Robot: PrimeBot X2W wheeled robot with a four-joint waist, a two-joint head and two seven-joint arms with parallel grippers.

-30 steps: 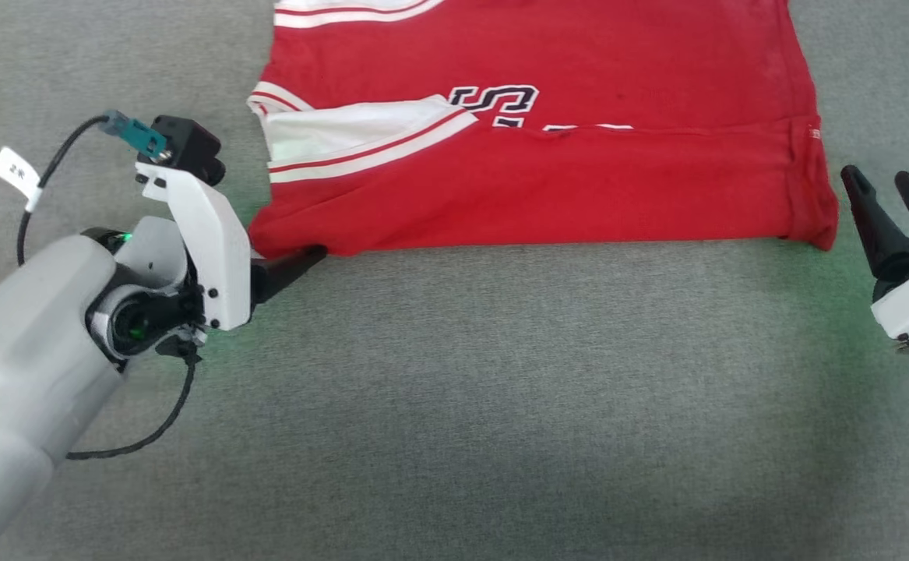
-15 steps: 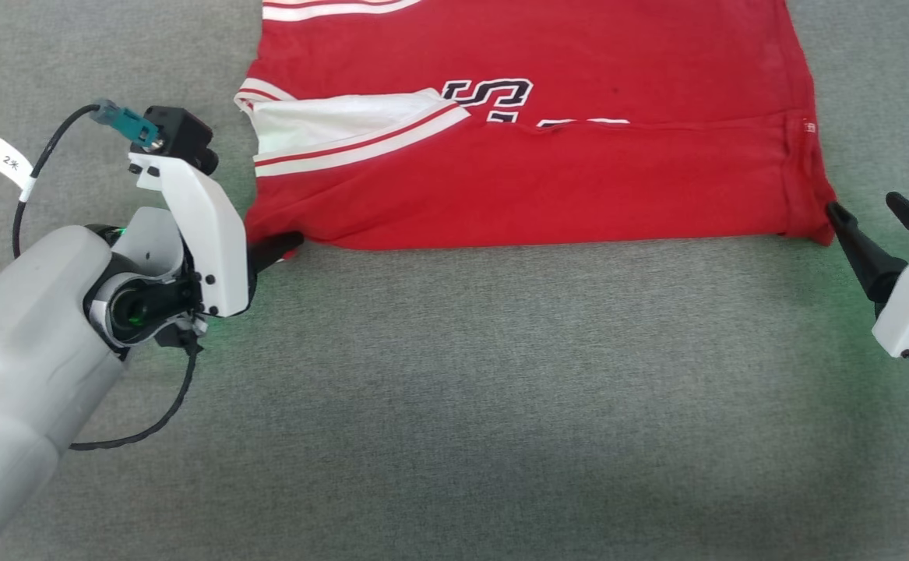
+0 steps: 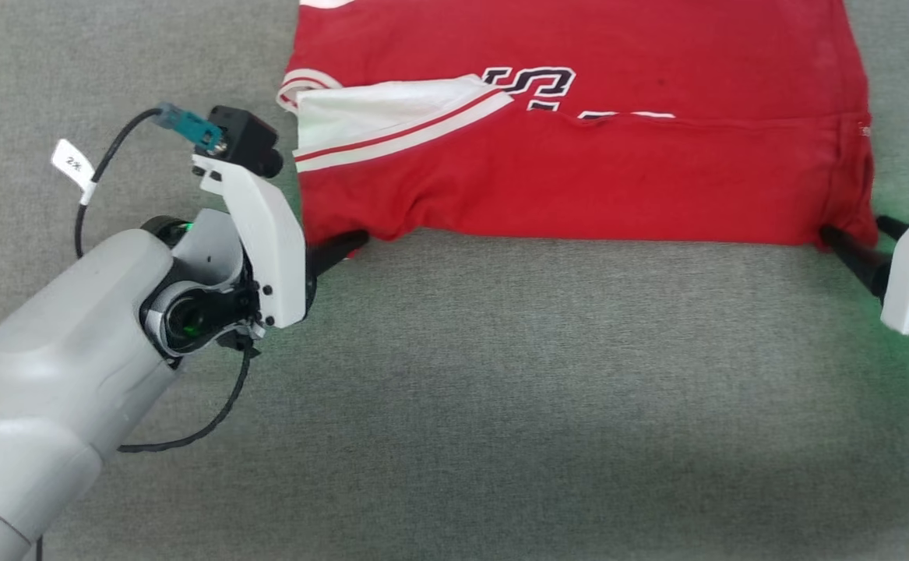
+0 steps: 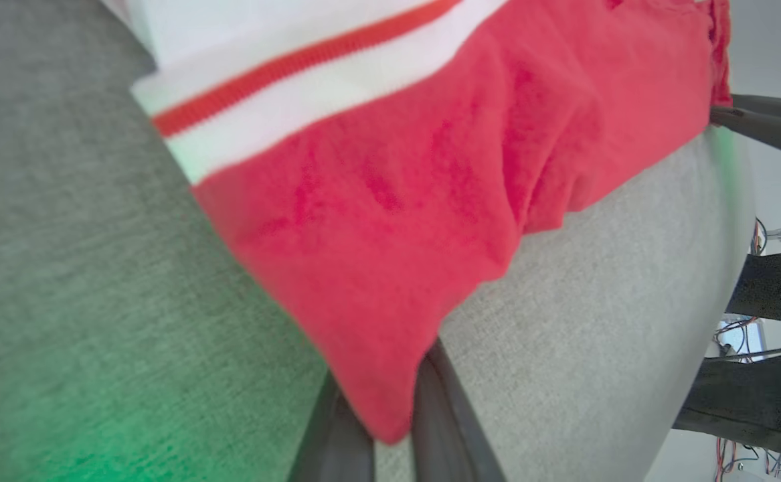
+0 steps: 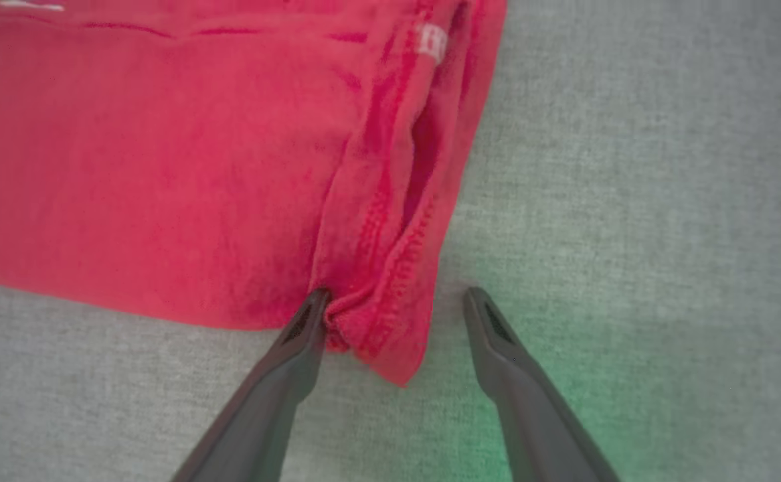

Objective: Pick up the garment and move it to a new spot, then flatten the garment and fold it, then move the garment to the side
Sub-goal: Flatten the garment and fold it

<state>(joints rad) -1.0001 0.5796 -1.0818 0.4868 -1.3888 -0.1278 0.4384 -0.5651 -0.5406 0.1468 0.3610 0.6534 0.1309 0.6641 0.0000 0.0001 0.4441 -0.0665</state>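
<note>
The garment (image 3: 579, 164), a red jersey with a white sleeve and white bands, lies folded lengthwise on the grey cloth surface at the top of the head view. My left gripper (image 3: 349, 243) is shut on its near left corner; in the left wrist view red cloth (image 4: 390, 221) is pinched between the two dark fingers (image 4: 430, 415). My right gripper (image 3: 859, 241) stands open at the near right corner. In the right wrist view the hemmed corner (image 5: 390, 321) sits between its spread fingers (image 5: 296, 348), the left one touching the cloth.
Grey cloth surface (image 3: 501, 389) spreads wide in front of the garment. A black cable with a white tag (image 3: 72, 164) loops beside my left forearm. Dark frame parts and wiring (image 4: 765, 335) show past the surface's far edge in the left wrist view.
My left gripper has shut on the garment's near left corner, puckering the edge. My right gripper has come in until its open fingers straddle the right corner. The head view has shifted.
</note>
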